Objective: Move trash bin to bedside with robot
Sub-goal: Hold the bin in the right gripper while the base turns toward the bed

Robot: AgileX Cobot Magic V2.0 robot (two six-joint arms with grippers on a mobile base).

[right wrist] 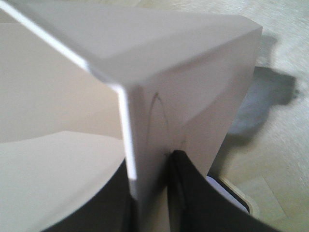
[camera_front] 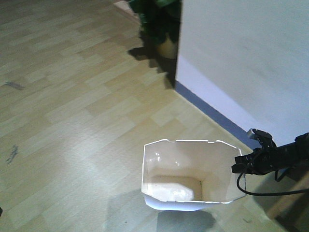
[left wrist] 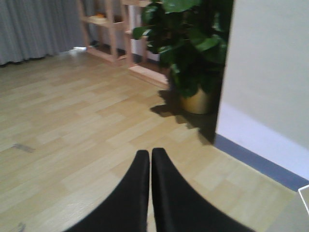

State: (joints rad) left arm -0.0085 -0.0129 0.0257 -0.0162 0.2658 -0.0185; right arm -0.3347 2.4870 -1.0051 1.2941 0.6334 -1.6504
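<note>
The right pincer (camera_front: 240,163) is clamped on the thin right-hand wall of the trash bin (camera_front: 183,162), one finger inside and one outside, near a rim corner. The bin is held upright above the wooden floor (camera_front: 72,121) beside the white wall (camera_front: 241,48), extending leftward from that pincer, its rim's long axis across the front view. The left pincer (left wrist: 150,159) is closed, empty, farther off. No bed in view
</note>
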